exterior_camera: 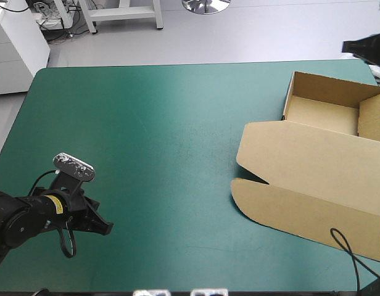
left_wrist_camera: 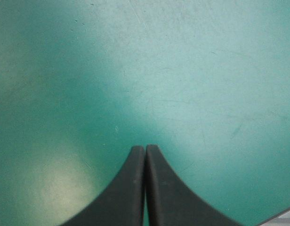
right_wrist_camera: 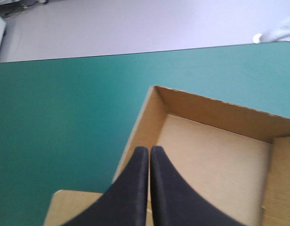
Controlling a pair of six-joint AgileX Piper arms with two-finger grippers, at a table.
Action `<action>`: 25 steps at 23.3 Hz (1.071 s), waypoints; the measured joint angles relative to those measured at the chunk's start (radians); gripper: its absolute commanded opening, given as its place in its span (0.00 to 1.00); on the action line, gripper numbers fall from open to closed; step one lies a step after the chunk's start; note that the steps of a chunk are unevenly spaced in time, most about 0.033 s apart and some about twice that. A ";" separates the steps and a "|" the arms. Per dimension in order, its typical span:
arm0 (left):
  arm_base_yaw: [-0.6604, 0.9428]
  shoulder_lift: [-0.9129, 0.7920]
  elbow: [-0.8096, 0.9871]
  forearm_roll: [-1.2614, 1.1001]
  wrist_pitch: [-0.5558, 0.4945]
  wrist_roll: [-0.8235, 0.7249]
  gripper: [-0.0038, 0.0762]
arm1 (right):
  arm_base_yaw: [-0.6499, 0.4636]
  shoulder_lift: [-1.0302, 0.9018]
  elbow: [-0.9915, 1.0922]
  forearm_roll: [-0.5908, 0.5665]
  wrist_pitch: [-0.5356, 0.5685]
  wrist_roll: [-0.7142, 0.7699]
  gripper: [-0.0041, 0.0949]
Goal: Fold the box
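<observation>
Brown board is lying toward the right end of the teal-green covered bench (exterior_camera: 165, 135). It is the cut cardboard box (exterior_camera: 313, 166), its tray walls standing at the far side and its broad lid lying flat at the near side, probably left open so the arms can reach in. The right arm's black two-finned pincer (right_wrist_camera: 149, 148) is hanging closed and empty above the box, over the tray's left wall. The left arm's black pincer (exterior_camera: 107, 228) is sitting low, well apart from the box, closed on nothing and pointing toward it.
</observation>
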State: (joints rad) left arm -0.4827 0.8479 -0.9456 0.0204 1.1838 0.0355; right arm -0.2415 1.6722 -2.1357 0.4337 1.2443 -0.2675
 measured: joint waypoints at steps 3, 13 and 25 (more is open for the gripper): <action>0.000 0.000 0.000 0.000 -0.017 -0.006 0.04 | 0.116 -0.056 0.055 0.009 0.000 -0.016 0.03; 0.000 0.000 0.000 -0.004 -0.042 -0.013 0.04 | 0.503 -0.219 0.394 -0.121 0.001 -0.048 0.03; 0.000 -0.004 0.000 -0.030 -0.043 -0.036 0.04 | 0.612 -0.749 1.114 -0.247 -0.172 -0.036 0.03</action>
State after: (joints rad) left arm -0.4827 0.8443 -0.9456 -0.0099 1.1407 0.0000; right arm 0.3704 0.9230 -1.0220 0.1868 1.0721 -0.3035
